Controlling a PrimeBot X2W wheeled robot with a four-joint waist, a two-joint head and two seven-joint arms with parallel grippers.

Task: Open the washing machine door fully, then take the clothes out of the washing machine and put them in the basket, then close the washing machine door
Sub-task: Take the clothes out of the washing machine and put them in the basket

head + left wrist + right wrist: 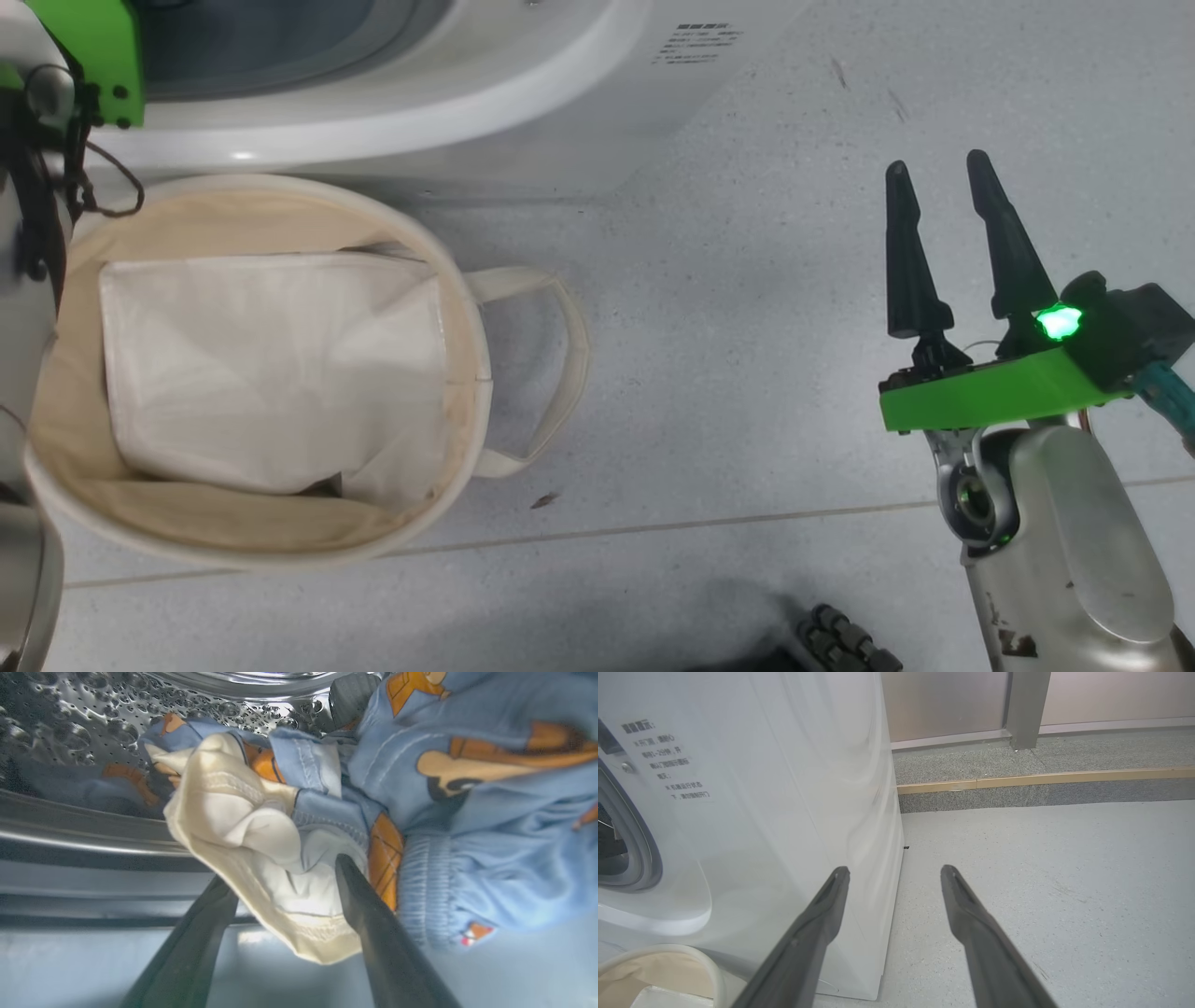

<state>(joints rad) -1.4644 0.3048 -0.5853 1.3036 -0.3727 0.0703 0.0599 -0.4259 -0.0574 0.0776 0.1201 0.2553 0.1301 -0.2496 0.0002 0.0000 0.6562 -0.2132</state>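
Observation:
The clothes [490,812], a blue garment with orange and brown figures and a cream lining, lie inside the perforated steel drum [70,728] of the washing machine [485,103]. My left gripper [282,877] reaches into the drum, open, its fingers straddling the cream fold; the left fingertip is hidden behind the fabric. The left arm's green wrist bracket [93,56] sits at the porthole. The cream canvas basket [481,373] stands on the floor in front of the machine. My right gripper [938,173] hangs open over bare floor to the right. The washing machine door is out of view.
A plain white sheet [271,364] lies folded inside the basket. The machine's white side panel [761,812] stands just left of my right fingers. A raised grey step with wooden trim [1041,781] and a grey post [1027,709] lie beyond.

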